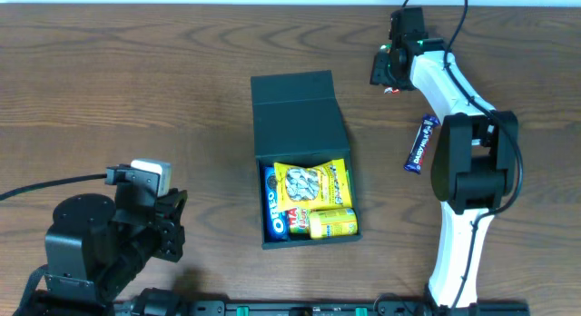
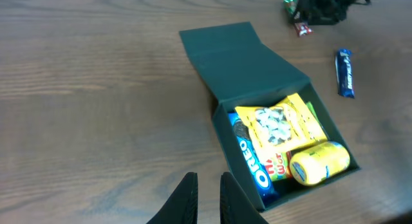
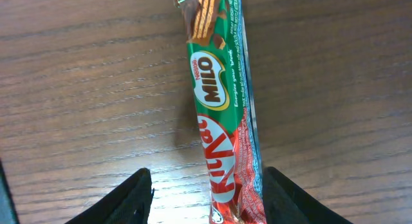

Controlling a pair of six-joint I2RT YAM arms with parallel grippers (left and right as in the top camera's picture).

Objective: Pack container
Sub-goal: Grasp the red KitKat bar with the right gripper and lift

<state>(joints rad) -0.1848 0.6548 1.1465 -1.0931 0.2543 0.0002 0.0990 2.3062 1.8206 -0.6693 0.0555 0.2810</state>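
The container (image 1: 298, 116) is a dark box in the middle of the table, its flap lid folded back flat (image 2: 248, 63). Inside it lie a blue Oreo pack (image 1: 272, 207), a yellow snack packet (image 1: 313, 184) and a small yellow pack (image 1: 333, 223). My right gripper (image 1: 386, 71) is at the far right of the table. It stands open (image 3: 207, 172) around a red and green KitKat Milo bar (image 3: 215, 102) that lies on the wood, close to the right finger. My left gripper (image 1: 168, 225) is near the front left, shut (image 2: 208, 179) and holding nothing, left of the box.
A blue wrapped bar (image 1: 420, 143) lies on the table to the right of the container, beside the right arm (image 1: 467, 153). It also shows in the left wrist view as a blue bar (image 2: 345, 73). The left arm's base (image 1: 82, 252) fills the front left corner.
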